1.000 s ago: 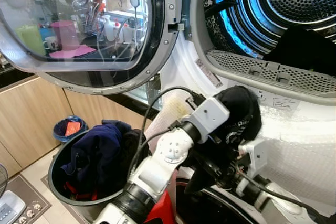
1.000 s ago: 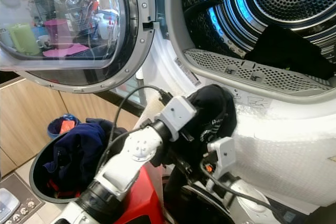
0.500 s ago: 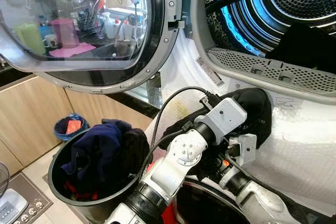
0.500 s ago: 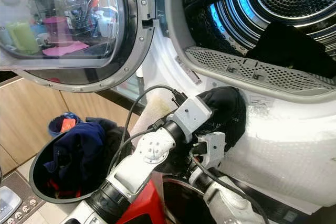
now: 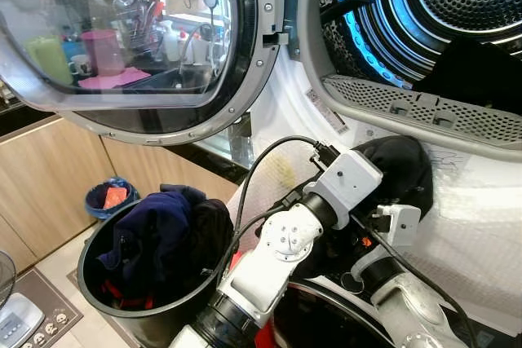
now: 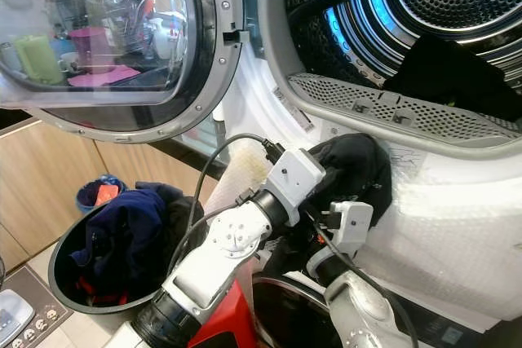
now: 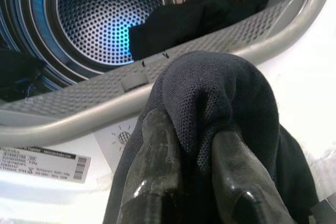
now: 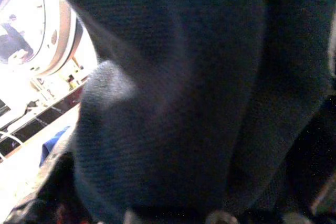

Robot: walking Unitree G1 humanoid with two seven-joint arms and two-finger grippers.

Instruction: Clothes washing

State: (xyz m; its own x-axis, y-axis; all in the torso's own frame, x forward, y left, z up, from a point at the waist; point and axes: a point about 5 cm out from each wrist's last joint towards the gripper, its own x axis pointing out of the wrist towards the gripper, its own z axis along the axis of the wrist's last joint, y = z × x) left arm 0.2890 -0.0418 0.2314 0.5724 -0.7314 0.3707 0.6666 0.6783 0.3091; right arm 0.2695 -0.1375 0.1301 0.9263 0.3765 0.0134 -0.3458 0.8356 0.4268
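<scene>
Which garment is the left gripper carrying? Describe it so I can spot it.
Start at the open drum. Just below its grey perforated rim, the left gripper pinches a bunched black garment. Unlike the navy clothes in the bin, it is held up against the white machine front.

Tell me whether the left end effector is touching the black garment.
Touching. The left wrist view shows the left end effector with the black garment draped over and pinched between its fingers.

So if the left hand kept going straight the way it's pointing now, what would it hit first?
Probably the grey perforated lip at the bottom of the drum opening. The left hand, draped in the black garment, points up at it; just above lies the open drum. Depth is hard to judge.
</scene>
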